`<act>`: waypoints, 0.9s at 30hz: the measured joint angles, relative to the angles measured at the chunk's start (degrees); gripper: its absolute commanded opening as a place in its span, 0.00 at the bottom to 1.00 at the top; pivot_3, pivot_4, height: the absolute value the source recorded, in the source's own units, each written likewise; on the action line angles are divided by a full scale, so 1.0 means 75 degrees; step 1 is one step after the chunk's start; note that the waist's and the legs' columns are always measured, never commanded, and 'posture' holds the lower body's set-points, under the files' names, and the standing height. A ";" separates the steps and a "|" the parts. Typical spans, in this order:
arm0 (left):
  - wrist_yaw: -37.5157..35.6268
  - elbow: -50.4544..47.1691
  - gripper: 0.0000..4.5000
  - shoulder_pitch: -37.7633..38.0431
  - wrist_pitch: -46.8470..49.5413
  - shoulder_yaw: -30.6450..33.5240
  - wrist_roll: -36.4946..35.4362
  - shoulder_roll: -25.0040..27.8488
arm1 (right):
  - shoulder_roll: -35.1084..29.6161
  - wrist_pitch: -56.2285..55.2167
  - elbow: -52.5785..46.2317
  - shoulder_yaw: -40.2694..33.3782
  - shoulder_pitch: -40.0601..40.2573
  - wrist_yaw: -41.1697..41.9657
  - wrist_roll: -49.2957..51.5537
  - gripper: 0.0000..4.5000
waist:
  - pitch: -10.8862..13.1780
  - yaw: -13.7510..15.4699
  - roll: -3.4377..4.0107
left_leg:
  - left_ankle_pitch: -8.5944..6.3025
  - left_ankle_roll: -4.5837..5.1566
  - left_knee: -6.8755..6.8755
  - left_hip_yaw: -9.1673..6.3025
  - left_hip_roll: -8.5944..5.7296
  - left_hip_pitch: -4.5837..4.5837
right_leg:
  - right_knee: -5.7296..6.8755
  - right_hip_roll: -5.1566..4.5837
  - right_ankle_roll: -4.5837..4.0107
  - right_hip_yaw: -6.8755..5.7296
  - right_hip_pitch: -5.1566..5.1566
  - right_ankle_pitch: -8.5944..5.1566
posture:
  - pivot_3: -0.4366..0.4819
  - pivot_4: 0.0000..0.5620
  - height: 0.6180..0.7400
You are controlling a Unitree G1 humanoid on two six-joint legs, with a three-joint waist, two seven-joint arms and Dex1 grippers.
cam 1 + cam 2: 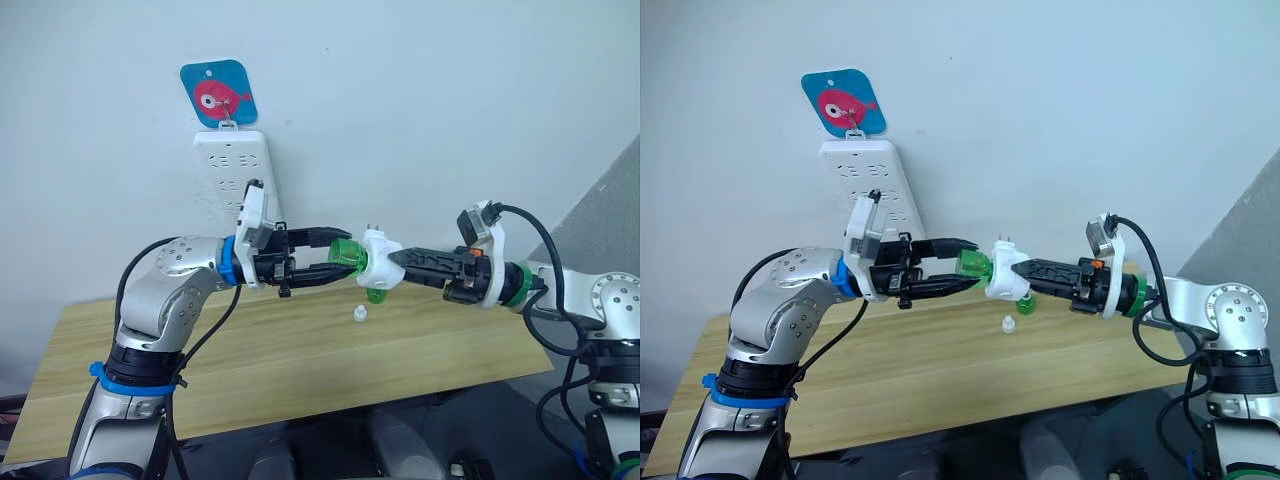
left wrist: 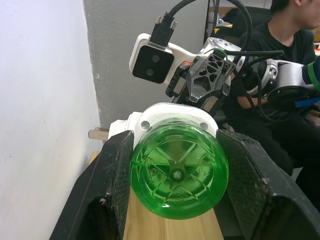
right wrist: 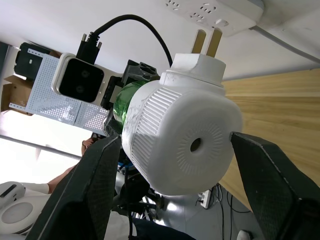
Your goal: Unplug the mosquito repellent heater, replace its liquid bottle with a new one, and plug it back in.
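The small white rounded plastic mosquito repellent heater [image 1: 378, 255] is held in the air above the light wooden desk [image 1: 270, 370], between the two hands and in front of the wall. Its two metal plug prongs [image 3: 208, 43] are free of any socket. A translucent green plastic liquid bottle [image 1: 348, 256] is seated in the heater; any liquid inside it cannot be made out.

The right hand [image 1: 396, 259] grasps the heater, one black finger on each side of the domed face with its small dark hole [image 3: 195, 145]. The left hand [image 1: 335, 254] is clenched on the green bottle, its fingers [image 2: 117, 170] pressed against both sides of the bottle base.

A small white cap [image 1: 359, 314] stands on the desk below the heater. A second green item [image 1: 376, 295] shows just under the heater. A long white multi-socket power strip [image 1: 232, 170] hangs on the wall behind the left arm, under a blue tag with a red fish [image 1: 218, 93]. A seated person in dark clothing [image 2: 280, 90] is visible in the left wrist view.
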 measured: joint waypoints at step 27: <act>-0.0183 0.0086 0.51 0.0108 -0.0470 -0.0107 0.0465 0.0118 | -0.0389 -0.0086 -0.0371 0.0018 -0.0018 0.0484 -0.0050 0.80 | 0.0000 0.0000 0.0000 | 0.0000 0.0000 0.0000 0.0001 0.0001 0.0000 | 0.0000 0.0000 0.0003 0.0001 -0.0001 -0.0002 | 0.27 0.15 1.00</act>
